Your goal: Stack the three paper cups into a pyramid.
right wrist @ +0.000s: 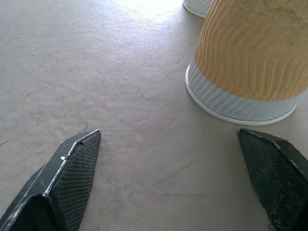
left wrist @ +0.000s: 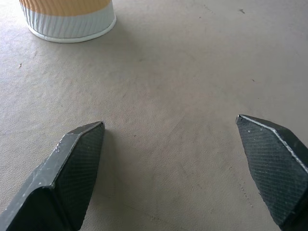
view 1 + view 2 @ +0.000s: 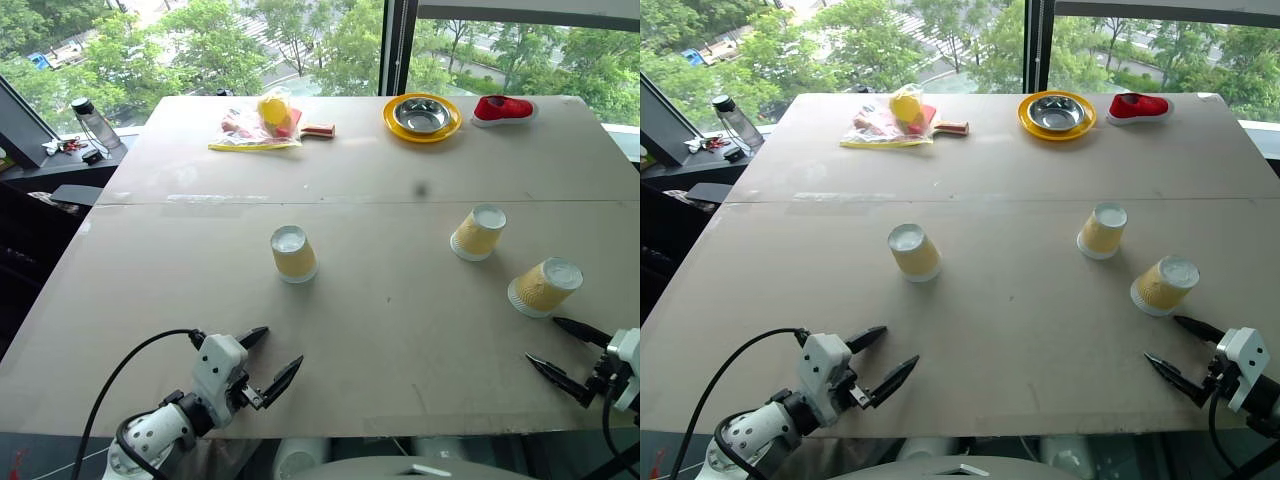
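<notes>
Three paper cups stand upside down on the tan table, white bases up. One cup [image 3: 293, 253] is left of centre, another [image 3: 478, 233] is right of centre, and the third [image 3: 544, 287] sits nearer the right front. My left gripper [image 3: 280, 348] hovers open near the front edge, a short way in front of the left cup [image 2: 67, 19], nothing between its fingers. My right gripper [image 3: 542, 340] is open too, just in front of the rightmost cup [image 1: 250, 62] and apart from it. Behind that cup, the rim of the other right-hand cup [image 1: 197, 6] peeks in.
At the table's far side lie a steel bowl on a yellow plate [image 3: 422, 117], a red shoe [image 3: 503, 109] and a plastic bag with a yellow item [image 3: 258, 125]. A bottle [image 3: 95, 122] stands on a dark ledge beyond the left edge. Windows close the back.
</notes>
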You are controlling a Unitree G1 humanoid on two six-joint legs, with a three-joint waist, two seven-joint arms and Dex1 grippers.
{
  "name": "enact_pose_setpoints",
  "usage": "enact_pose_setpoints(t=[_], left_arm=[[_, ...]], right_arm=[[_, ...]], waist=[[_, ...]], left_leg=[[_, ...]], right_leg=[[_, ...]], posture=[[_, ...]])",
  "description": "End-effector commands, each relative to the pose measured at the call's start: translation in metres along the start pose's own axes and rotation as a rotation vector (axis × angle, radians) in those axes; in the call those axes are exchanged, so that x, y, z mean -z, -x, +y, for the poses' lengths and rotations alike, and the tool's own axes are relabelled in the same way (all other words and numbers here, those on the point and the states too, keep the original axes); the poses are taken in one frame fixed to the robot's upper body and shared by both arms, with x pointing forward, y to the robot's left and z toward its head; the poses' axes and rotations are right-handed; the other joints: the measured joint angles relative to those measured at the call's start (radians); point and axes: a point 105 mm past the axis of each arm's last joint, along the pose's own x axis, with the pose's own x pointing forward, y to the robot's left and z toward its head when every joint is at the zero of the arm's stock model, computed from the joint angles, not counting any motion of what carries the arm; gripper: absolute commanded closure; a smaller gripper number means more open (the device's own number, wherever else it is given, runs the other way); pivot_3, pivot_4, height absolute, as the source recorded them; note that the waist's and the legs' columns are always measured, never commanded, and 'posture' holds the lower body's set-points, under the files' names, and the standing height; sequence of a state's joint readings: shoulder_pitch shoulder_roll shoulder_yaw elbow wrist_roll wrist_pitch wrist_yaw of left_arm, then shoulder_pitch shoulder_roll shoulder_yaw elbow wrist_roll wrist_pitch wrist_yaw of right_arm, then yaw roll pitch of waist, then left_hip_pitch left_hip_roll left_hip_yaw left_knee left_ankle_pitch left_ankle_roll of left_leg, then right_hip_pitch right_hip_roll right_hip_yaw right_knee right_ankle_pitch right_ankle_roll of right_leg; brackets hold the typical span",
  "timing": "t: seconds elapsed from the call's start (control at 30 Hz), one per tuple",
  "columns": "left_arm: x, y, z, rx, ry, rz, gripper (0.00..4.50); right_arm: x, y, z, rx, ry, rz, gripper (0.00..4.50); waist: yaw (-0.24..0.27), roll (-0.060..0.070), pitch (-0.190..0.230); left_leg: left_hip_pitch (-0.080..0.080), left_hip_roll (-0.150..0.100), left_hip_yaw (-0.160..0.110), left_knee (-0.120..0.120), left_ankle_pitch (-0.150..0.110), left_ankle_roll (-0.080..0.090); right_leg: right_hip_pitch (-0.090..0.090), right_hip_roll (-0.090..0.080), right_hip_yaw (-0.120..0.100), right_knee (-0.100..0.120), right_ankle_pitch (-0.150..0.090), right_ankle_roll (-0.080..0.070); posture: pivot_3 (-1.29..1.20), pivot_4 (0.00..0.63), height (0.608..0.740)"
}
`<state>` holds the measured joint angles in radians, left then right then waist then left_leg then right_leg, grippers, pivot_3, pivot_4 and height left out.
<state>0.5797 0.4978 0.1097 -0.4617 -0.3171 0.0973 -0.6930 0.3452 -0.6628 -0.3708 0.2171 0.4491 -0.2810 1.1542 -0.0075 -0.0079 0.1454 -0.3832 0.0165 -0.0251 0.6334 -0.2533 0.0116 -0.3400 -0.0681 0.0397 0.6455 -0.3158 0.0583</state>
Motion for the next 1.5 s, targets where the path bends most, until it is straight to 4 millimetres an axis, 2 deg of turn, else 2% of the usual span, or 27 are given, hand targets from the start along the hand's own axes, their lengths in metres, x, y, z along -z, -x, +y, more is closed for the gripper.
enact_pose_setpoints(t=[0.03,0.67,0.83,1.0,1.1,1.3,1.5], left_arm=[[0.006,0.0,-0.005,0.02,0.023,0.026,0.02],[0.006,-0.002,0.0,0.04,0.011,0.023,0.02],[-0.001,-0.008,0.001,0.057,-0.007,0.004,0.02],[-0.044,-0.019,-0.001,0.19,-0.006,-0.105,0.02],[-0.07,-0.022,-0.006,0.304,-0.049,-0.151,0.02],[-0.11,-0.022,-0.023,0.535,-0.165,-0.185,0.02],[-0.144,-0.023,-0.032,0.63,-0.23,-0.226,0.02]], right_arm=[[0.0,0.004,0.0,0.0,0.005,0.011,0.0],[0.001,0.008,-0.002,0.022,0.002,0.022,0.0],[-0.008,0.007,-0.011,0.098,-0.027,-0.046,0.0],[-0.03,0.006,-0.024,0.178,-0.033,-0.143,0.0],[-0.047,-0.005,-0.028,0.202,-0.03,-0.202,0.0],[-0.074,-0.019,-0.037,0.251,-0.049,-0.298,0.0],[-0.088,-0.023,-0.033,0.227,-0.08,-0.352,0.0]], waist=[[0.0,0.0,0.0],[0.002,0.0,0.0],[0.005,0.0,0.0],[0.007,0.001,0.001],[0.006,0.001,0.002],[-0.002,0.002,0.003],[-0.002,0.003,0.004]], left_leg=[[0.0,0.0,0.0,0.0,0.0,0.0],[0.0,0.0,0.0,0.0,0.0,0.0],[0.0,0.0,0.0,0.0,0.0,0.0],[0.0,0.0,0.0,0.0,0.0,0.0],[-0.001,0.0,-0.001,0.0,0.0,0.0],[-0.002,0.0,-0.001,0.0,0.0,0.0],[-0.003,0.0,-0.003,0.0,0.0,0.0]], right_leg=[[0.0,0.0,0.0,0.0,0.0,0.0],[0.0,0.0,0.0,0.0,0.0,0.0],[0.0,0.0,0.0,0.0,0.0,0.0],[0.0,0.001,0.0,0.0,0.0,0.0],[0.0,0.002,-0.001,0.0,0.002,0.004],[-0.002,0.007,-0.001,0.001,0.002,0.004],[-0.002,0.008,-0.002,0.002,0.002,0.004]], posture=[[0.0,0.15,0.74],[0.0,0.15,0.74],[0.0,0.15,0.74],[0.0,0.15,0.74],[0.0,0.15,0.74],[0.0,0.15,0.74],[0.0,0.15,0.74]])
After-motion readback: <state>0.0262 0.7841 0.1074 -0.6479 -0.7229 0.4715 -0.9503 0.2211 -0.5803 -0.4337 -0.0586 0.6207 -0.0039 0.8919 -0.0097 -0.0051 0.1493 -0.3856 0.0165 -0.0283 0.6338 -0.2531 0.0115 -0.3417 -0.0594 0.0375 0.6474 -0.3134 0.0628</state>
